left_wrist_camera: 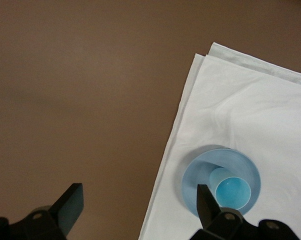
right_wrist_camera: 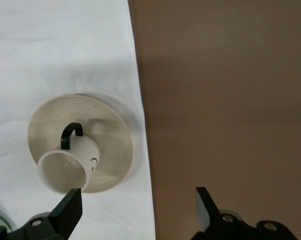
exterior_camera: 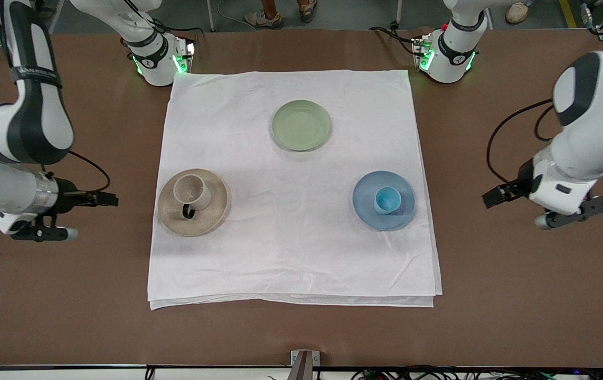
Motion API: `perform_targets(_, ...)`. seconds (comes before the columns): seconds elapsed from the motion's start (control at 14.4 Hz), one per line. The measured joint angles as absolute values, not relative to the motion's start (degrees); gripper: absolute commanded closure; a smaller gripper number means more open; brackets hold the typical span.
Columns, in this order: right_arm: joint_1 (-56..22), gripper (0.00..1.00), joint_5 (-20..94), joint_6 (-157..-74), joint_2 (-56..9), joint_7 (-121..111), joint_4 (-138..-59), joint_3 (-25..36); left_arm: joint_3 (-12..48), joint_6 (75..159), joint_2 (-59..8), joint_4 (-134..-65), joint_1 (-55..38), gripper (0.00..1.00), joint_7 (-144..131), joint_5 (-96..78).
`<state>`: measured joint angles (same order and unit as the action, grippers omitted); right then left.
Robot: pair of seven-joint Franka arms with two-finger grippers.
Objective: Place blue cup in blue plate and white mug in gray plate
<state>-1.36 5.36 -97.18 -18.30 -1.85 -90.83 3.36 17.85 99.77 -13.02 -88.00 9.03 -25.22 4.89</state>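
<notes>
The blue cup (exterior_camera: 387, 200) stands upright in the blue plate (exterior_camera: 365, 200) on the white cloth; both show in the left wrist view, the cup (left_wrist_camera: 232, 191) and the plate (left_wrist_camera: 195, 175). The white mug (exterior_camera: 191, 191) stands on the gray plate (exterior_camera: 217, 208), its dark handle toward the front camera; both show in the right wrist view, the mug (right_wrist_camera: 68, 167) and the plate (right_wrist_camera: 110, 135). My left gripper (exterior_camera: 494, 196) (left_wrist_camera: 138, 197) is open and empty over the brown table beside the cloth. My right gripper (exterior_camera: 105, 199) (right_wrist_camera: 138, 197) is open and empty over the cloth's edge beside the gray plate.
A green plate (exterior_camera: 301, 125) lies empty on the white cloth (exterior_camera: 291, 253), farther from the front camera than the other plates. The brown table (exterior_camera: 518, 295) surrounds the cloth. Both arm bases stand at the table's top edge.
</notes>
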Motion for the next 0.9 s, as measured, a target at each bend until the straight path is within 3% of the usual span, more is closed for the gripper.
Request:
perform_targets(0.14, -0.2, 0.00, 4.7, -94.7, -15.7, -3.1, -90.5, 3.4, 17.8, 93.8, -12.4, -83.1, 11.1, 0.00, -20.1, 4.9)
perform_targets(0.35, -0.1, 0.00, 2.9, -92.1, -13.4, -3.0, -88.7, 3.4, 16.1, 88.7, -9.0, -81.0, 10.9, 0.00, -12.5, 4.9)
perform_targets(0.69, 0.8, 0.00, 1.3, -83.7, -13.3, -2.7, -79.6, 3.4, 1.9, 83.4, -2.5, -83.3, -2.3, 0.00, -4.6, 2.8)
perform_targets(0.9, 0.8, 0.00, 1.3, -78.5, -13.0, -1.7, -79.2, 3.1, -1.7, 83.1, 1.8, -87.9, -4.0, 0.00, -3.1, 0.4)
